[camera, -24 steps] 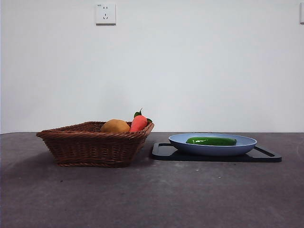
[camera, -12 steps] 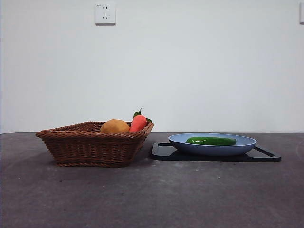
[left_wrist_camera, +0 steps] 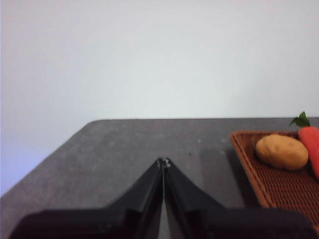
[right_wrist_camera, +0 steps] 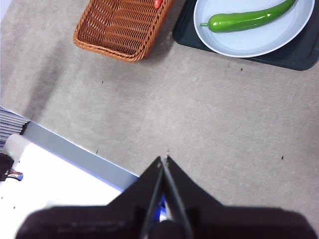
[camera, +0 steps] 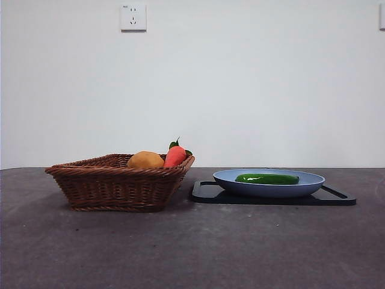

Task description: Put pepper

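The glossy dark-green pepper (camera: 267,179) lies lengthwise in the blue plate (camera: 228,176), which rests on a black tray (camera: 207,191) at the right. The right wrist view shows the pepper (right_wrist_camera: 244,19) in the plate (right_wrist_camera: 259,42) from high above. My right gripper (right_wrist_camera: 163,159) is shut and empty, far from the plate, over the table's near edge. My left gripper (left_wrist_camera: 163,161) is shut and empty, well above table height and short of the basket (left_wrist_camera: 259,179). Neither gripper shows in the front view.
A brown wicker basket (camera: 114,186) stands left of the tray, holding a yellow-tan lump (camera: 145,160) and a red-orange pointed vegetable (camera: 175,155) with green leaves. A wall socket (camera: 133,17) is on the wall behind. The table's edge (right_wrist_camera: 75,149) shows in the right wrist view.
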You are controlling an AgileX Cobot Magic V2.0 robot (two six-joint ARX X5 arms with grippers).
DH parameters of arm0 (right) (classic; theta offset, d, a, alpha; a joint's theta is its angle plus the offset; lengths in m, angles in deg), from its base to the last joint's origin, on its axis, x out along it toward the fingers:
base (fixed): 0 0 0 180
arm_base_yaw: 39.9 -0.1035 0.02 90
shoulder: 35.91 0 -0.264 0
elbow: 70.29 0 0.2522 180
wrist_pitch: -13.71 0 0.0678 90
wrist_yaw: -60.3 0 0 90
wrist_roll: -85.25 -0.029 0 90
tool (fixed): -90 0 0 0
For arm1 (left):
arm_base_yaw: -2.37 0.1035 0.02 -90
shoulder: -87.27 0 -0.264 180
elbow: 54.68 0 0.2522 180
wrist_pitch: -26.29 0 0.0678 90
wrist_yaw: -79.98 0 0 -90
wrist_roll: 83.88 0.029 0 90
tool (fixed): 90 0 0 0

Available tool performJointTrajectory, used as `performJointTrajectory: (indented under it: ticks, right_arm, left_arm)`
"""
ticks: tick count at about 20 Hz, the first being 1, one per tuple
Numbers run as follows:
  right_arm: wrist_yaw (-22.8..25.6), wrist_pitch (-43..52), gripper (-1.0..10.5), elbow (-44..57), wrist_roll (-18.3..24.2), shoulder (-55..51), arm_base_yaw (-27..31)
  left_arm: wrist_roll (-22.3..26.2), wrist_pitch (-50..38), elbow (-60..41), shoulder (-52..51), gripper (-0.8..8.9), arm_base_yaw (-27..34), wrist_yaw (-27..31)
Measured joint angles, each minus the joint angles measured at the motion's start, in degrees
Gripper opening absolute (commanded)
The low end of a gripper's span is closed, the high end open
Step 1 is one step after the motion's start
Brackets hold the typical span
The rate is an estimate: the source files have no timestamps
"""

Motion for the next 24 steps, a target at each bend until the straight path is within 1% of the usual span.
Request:
performJointTrajectory:
  ticks: [5, 11, 24]
  right_arm:
    - [-0.02, 0.0, 0.1, 0.0, 0.0, 0.02, 0.0]
    - [0.0, 0.0, 0.1, 0.0, 0.0, 0.0, 0.0]
    - [0.0, 0.0, 0.1, 0.0, 0.0, 0.0, 0.0]
  left_arm:
    - [-0.09, 8.33, -0.02, -2.91, 0.08, 0.0, 0.0]
    - [-2.91, 16.33, -0.13, -3.02, 0.08, 0.0, -0.02]
    - [-3.21, 16.02, -0.24, -3.02, 0.08, 0.0, -0.02]
